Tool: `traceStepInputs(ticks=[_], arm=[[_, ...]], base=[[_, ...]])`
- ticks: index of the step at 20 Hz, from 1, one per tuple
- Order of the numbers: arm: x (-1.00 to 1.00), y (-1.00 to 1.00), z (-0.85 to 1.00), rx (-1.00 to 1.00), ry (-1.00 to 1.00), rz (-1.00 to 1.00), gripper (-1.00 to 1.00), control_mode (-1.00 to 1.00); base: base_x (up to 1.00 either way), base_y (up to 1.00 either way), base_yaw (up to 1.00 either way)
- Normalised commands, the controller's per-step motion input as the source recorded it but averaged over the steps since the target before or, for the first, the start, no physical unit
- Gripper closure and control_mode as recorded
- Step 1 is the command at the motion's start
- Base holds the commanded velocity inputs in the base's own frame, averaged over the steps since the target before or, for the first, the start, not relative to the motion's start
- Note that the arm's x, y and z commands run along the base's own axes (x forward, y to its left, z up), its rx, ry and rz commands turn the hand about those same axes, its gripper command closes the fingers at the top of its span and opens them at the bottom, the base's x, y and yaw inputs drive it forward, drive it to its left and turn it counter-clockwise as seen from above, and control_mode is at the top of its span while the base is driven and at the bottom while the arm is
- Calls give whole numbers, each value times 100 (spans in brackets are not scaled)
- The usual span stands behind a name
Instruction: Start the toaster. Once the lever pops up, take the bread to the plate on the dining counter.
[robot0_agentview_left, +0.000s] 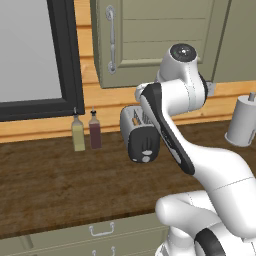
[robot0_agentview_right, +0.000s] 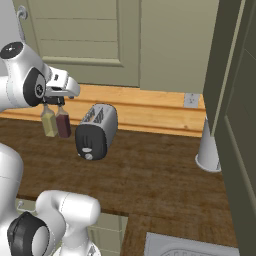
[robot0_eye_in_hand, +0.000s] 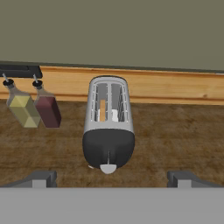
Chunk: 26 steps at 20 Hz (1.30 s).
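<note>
Dark wooden worktop (robot0_eye_in_hand: 175, 131) carries the toaster (robot0_eye_in_hand: 108, 127) below the wide-open, empty gripper (robot0_eye_in_hand: 111, 177), black end nearest, lever (robot0_eye_in_hand: 108, 156) probably centred.

Base views flank arm, share toaster (robot0_agentview_left: 141, 135) on worktop (robot0_agentview_left: 50, 185) — hand view looks down close.

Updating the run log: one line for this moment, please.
stage: waiting for toast | gripper: open, above toaster | bread: in slot | lever: pressed down
</note>
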Motion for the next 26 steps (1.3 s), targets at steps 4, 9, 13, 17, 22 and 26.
traceStepInputs(ticks=[4, 9, 13, 17, 22, 26], arm=[[0, 0, 0, 0, 0, 0, -100, -100], [0, 0, 0, 0, 0, 0, -100, -100], [0, 0, 0, 0, 0, 0, -100, -100], [0, 0, 0, 0, 0, 0, -100, -100], [0, 0, 0, 0, 0, 0, -100, -100], [0, 0, 0, 0, 0, 0, -100, -100]], base=[[0, 0, 0], [0, 0, 0], [0, 0, 0], [0, 0, 0], [0, 0, 0], [0, 0, 0]])
